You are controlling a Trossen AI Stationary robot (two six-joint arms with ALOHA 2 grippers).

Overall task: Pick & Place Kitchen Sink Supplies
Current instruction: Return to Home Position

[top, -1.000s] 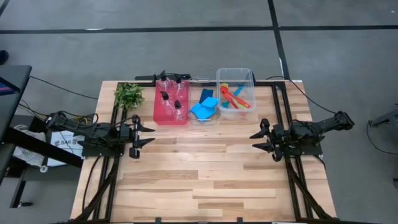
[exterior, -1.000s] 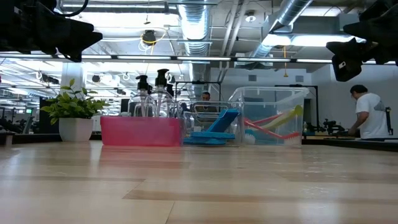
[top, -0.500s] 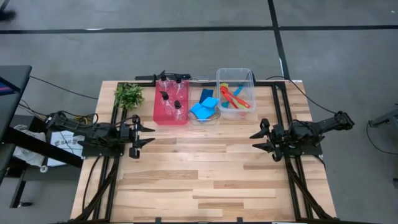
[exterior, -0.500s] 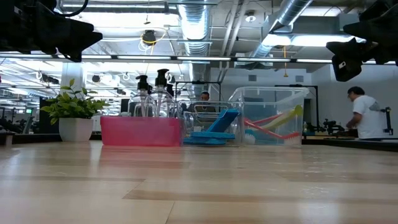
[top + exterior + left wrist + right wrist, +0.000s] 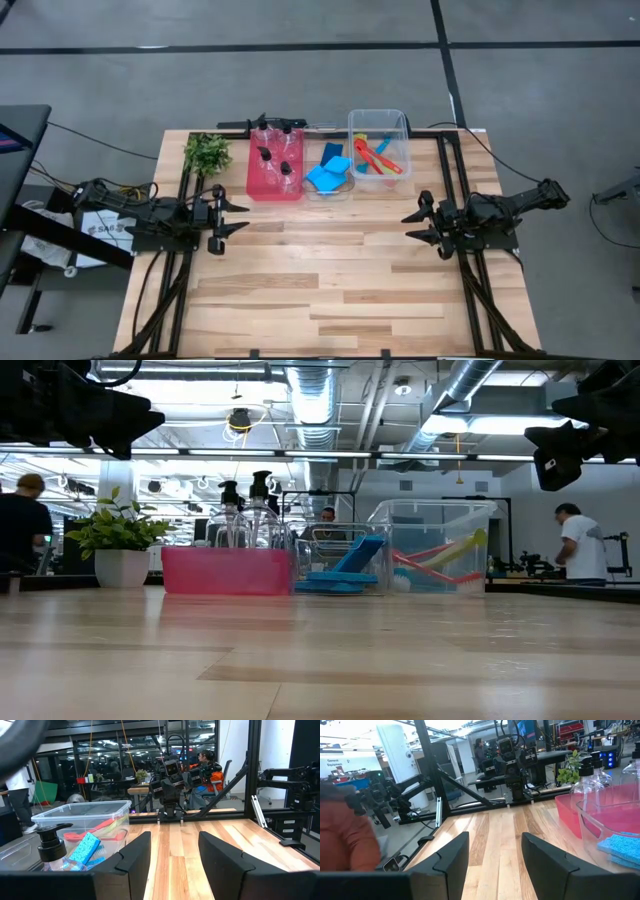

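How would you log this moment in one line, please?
left gripper open, left side | right gripper open, right side | bottles in pink bin | sponges, brushes in clear bins

Both arms are lying folded low and level, facing each other. The left arm is reaching in from the left side with its wrist straight. The left gripper is pointing toward the right, its 2 fingers spread wide apart and holding nothing. The right arm is mirroring it from the right side. The right gripper is pointing toward the left, its own 2 fingers likewise parted and empty. Both grippers are hanging raised, well apart from each other.
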